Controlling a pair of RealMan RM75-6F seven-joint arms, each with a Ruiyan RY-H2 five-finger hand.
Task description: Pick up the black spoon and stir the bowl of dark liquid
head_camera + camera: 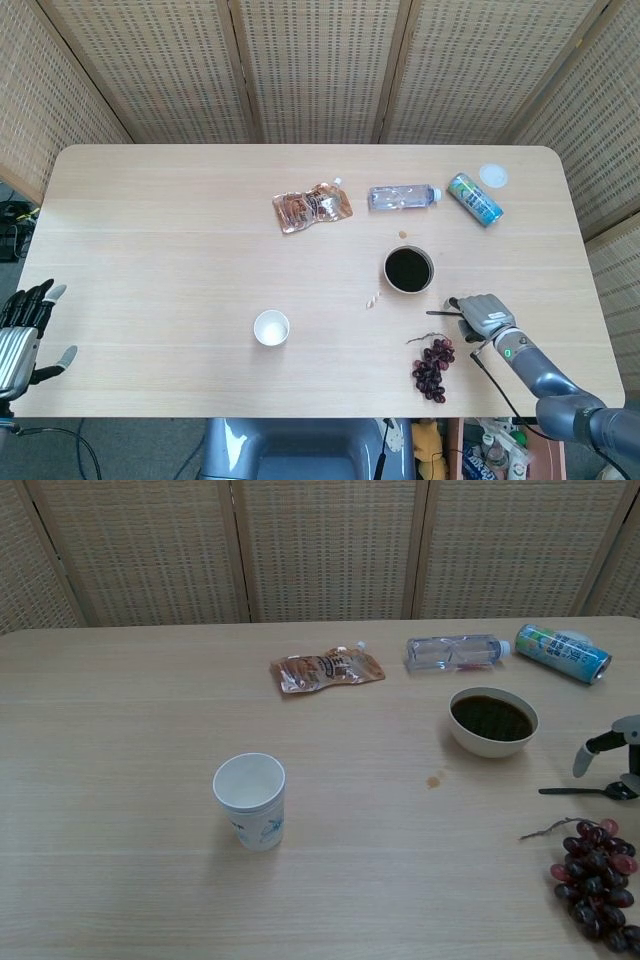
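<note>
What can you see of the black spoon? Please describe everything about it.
The black spoon is thin, dark and looks like plastic. It lies nearly flat on the table, between the bowl of dark liquid and the grapes, handle pointing toward the table's middle. Its other end sits under the right hand, whose fingers are over it; whether they grip it cannot be told. Nothing else touches it.
</note>
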